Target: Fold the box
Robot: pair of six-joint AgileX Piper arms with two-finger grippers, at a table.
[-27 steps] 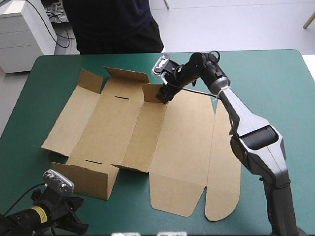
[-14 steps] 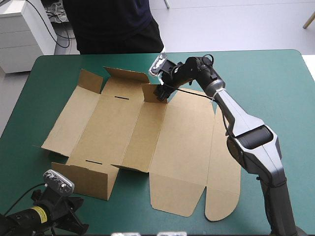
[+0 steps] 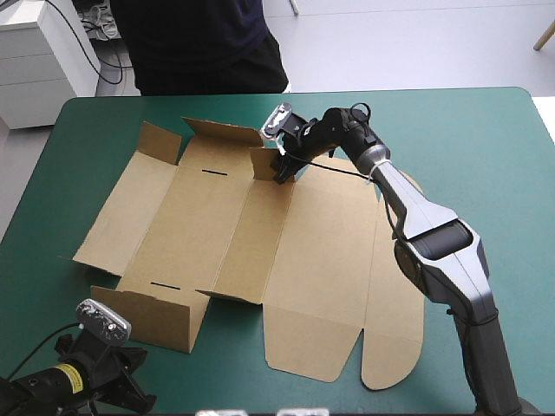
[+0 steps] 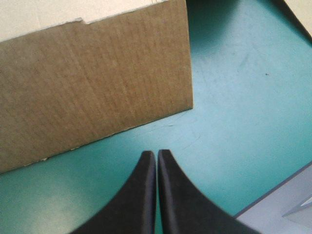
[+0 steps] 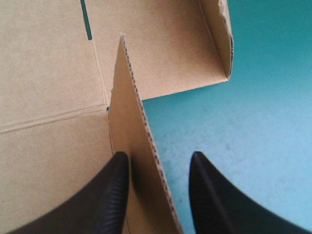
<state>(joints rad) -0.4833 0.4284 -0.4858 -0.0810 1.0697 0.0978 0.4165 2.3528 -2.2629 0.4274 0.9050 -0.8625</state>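
Straddling the small upright flap [image 5: 127, 117] on the far edge of the brown box [image 3: 260, 234], the jaws of the right arm [image 3: 416, 217] stand narrowly apart, one black finger [image 5: 109, 195] on each side of the board. The box lies mostly flat across the worktop [image 3: 486, 139], long axis left to right; the left arm [image 3: 78, 381], jaws closed on nothing, sits by the near-left wall [image 3: 152, 316], well off from that flap.

the left hand [image 4: 157, 154] hangs over the teal-green surface [image 4: 239, 107], its black fingers [image 4: 139, 195] pressed together into one point. a brown panel of the box [image 4: 92, 83] lies just ahead, clear of the tips.
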